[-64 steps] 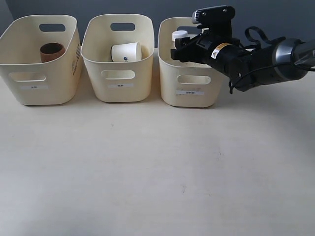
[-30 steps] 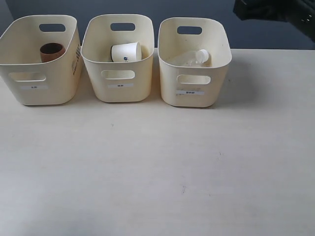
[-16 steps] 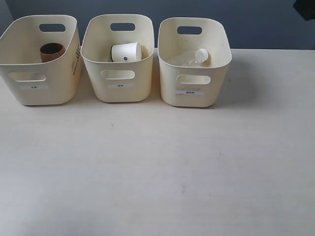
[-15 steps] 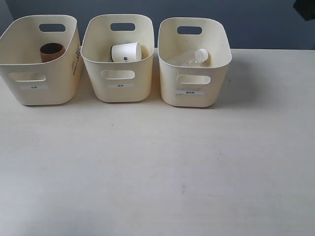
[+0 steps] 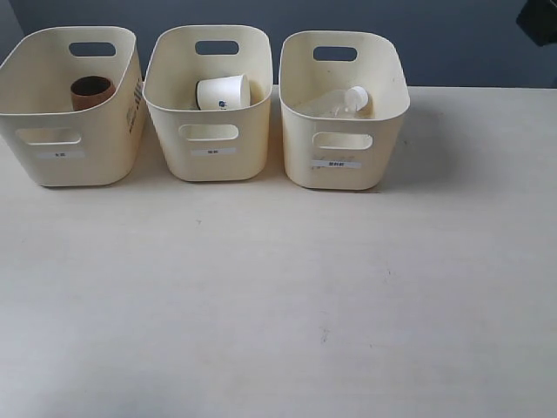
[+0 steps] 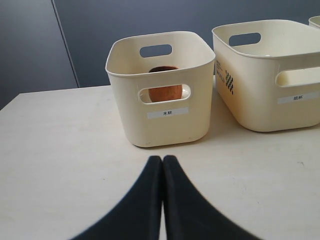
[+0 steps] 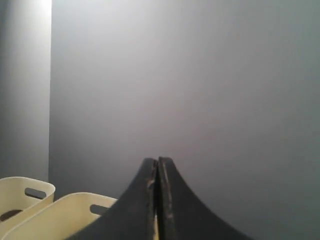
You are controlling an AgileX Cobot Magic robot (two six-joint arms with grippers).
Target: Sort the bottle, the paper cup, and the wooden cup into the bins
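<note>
Standing along the far edge: three bins sat in a row on the pale table (image 5: 278, 296), each with its labelled front facing the near side.

Left bin (image 5: 70, 104): it held the wooden cup (image 5: 91, 91), standing upright with its mouth facing up; in the left wrist view the brown cup (image 6: 165, 90) showed through the handle cut-out.

Middle bin (image 5: 209, 100): it held the paper cup (image 5: 223, 92), tipped on its side against the back wall.

Right bin (image 5: 344, 109): it held the bottle (image 5: 335, 103), lying slanted with its white cap up toward the right wall.

Gaps between bins: narrow; the left and middle bins stood nearly touching at their rims, the middle and right ones just beside each other.

Open room: the whole near half of the table lay bare, and so did the stretch to the right of the right bin up to the back edge.

Left gripper (image 6: 162, 160): its black fingers were pressed together, holding nothing, well above the table and facing the left bin.

Right gripper (image 7: 157, 162): its fingers were likewise pressed together and empty, raised high and pointing at the grey wall (image 7: 200, 75), with bin rims (image 7: 65, 207) below it; in the exterior view only a dark scrap of the arm (image 5: 541, 19) showed at the top right corner.
</note>
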